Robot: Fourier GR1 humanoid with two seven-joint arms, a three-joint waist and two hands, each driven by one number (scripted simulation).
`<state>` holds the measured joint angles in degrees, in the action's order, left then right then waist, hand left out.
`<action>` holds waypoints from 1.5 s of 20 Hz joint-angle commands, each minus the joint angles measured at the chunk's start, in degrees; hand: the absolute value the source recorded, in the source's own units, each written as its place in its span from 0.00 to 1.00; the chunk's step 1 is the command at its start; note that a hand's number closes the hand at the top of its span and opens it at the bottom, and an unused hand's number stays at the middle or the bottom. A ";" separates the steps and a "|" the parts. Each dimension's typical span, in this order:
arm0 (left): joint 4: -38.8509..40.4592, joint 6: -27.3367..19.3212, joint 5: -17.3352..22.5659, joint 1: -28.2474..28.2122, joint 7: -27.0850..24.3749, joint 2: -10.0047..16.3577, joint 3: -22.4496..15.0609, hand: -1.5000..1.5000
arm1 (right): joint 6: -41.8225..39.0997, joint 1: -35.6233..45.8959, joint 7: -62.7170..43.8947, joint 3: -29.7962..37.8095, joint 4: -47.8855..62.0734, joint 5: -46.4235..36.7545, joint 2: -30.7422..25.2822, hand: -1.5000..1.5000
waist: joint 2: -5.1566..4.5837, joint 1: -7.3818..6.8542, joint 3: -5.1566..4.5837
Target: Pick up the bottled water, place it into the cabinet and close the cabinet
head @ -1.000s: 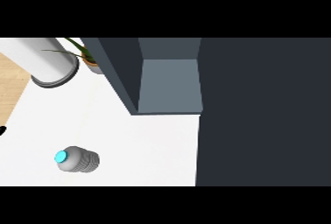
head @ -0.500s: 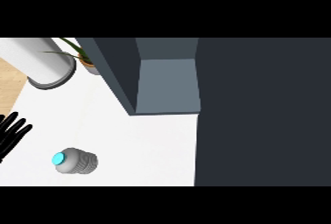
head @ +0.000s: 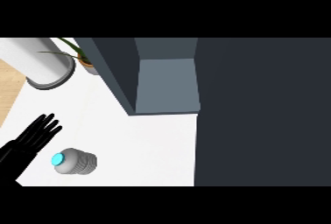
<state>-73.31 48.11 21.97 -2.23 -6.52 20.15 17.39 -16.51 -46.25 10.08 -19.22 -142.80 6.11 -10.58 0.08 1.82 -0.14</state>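
Note:
The bottled water [head: 75, 161] stands on the white counter at the lower left, a ribbed grey bottle with a bright blue cap seen from above. My left hand [head: 27, 142] comes in from the lower left edge with its fingers straight and spread, just left of the bottle and apart from it. The dark cabinet [head: 258, 109] fills the right side; its grey inner compartment [head: 167, 85] shows open at the upper middle. My right hand shows nowhere in the head view.
A white cylinder [head: 40, 61] stands at the upper left with a potted plant [head: 82, 59] beside it. Bare white counter [head: 142, 148] lies between the bottle and the cabinet. A wooden floor strip runs along the far left.
My left hand has come further into view from the left edge, moving right toward the bottle. The bottle and cabinet have not moved.

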 commanded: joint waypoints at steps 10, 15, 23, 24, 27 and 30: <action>27.93 -0.17 -20.57 9.74 -25.36 -2.08 -5.00 0.00 | -0.08 -5.84 1.64 0.03 -7.77 -0.52 -2.76 0.00 | -0.29 0.70 -0.17; 32.95 -1.23 -23.28 10.09 -32.39 -3.01 -7.86 0.00 | 0.89 -7.59 1.73 0.10 -9.29 -1.09 -3.20 0.00 | -0.30 0.30 -0.18; 38.86 -3.56 -26.72 12.32 -41.52 -3.36 -12.28 1.00 | 0.73 -8.94 5.37 -1.22 -7.62 -2.76 -3.75 0.00 | -0.41 0.49 -0.25; 39.29 -5.31 -27.48 12.19 -42.73 -4.16 -13.05 1.00 | 0.71 -10.29 6.28 -2.27 -7.71 -3.50 -3.66 0.00 | -0.29 0.78 -0.26; 40.25 -11.53 -30.39 13.35 -47.44 -3.91 -14.65 1.00 | 0.38 -9.46 5.23 -0.90 -8.57 -1.53 -4.91 0.00 | -0.50 0.16 -0.25; 40.48 -17.63 -32.65 14.93 -52.62 -4.47 -16.10 1.00 | 1.31 -9.68 6.65 -2.24 -6.27 -3.41 -3.89 0.00 | -0.50 0.51 -0.29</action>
<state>-35.17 29.82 -7.45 11.51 -47.35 16.23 3.13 -16.05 -54.67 19.39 -21.02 -142.98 3.01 -14.16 -0.14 2.32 -0.11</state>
